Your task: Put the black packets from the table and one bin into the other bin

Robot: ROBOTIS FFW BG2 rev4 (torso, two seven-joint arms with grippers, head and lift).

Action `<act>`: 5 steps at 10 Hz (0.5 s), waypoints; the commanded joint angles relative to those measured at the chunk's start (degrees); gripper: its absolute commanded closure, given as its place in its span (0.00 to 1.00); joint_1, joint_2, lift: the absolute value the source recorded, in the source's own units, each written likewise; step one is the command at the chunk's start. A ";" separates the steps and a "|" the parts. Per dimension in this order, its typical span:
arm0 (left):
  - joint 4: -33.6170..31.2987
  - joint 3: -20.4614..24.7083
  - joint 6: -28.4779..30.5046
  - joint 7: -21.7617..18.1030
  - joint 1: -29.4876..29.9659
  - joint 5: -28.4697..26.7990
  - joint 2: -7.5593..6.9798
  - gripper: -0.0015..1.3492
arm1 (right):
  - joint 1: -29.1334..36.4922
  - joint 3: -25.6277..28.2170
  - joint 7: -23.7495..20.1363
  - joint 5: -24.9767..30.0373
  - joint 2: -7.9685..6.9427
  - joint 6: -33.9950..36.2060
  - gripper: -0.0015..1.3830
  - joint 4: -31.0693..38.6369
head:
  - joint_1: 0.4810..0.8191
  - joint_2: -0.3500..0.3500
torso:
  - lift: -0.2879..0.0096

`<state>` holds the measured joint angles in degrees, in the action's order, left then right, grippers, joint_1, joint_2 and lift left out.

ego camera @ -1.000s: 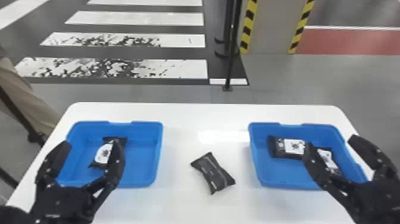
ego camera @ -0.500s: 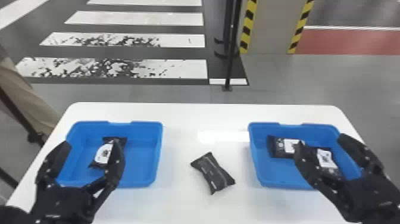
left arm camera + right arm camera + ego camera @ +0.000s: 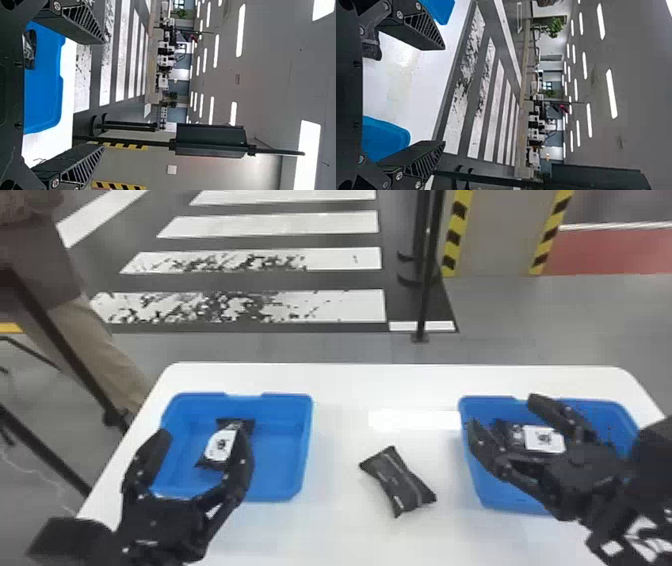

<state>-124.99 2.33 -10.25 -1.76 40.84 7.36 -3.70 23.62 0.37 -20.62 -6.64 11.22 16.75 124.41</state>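
My left gripper stands open over the near side of the left blue bin; a black packet with a white label lies in that bin. In the left wrist view my left gripper has nothing between its fingers. My right gripper is open above the right blue bin, partly covering it and a labelled black packet inside. In the right wrist view my right gripper holds nothing. Between the bins another black packet lies on the white table.
Past the table's far edge, a black post stands on the floor. A person stands at the left beyond the table, near slanting dark bars. The two bins stand well apart.
My right gripper has moved left and turned, coming over the left part of the right bin, still open. The left arm and the table packet have kept their places.
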 commanded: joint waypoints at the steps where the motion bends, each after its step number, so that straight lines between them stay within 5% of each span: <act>1: 0.19 0.07 0.82 0.00 0.08 0.64 0.10 0.07 | -7.03 -2.42 -1.52 2.41 0.11 1.25 0.13 -7.49 | 0.63 0.65 | 0.60; 5: 0.33 -0.16 0.82 0.00 -0.20 0.64 0.19 0.07 | -18.42 -11.68 -3.19 2.98 1.96 8.70 0.13 -19.72 | 0.63 0.72 | 0.60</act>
<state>-124.66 2.24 -9.42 -1.76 40.66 8.00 -3.52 6.53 -10.29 -23.78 -3.63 12.94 24.40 106.08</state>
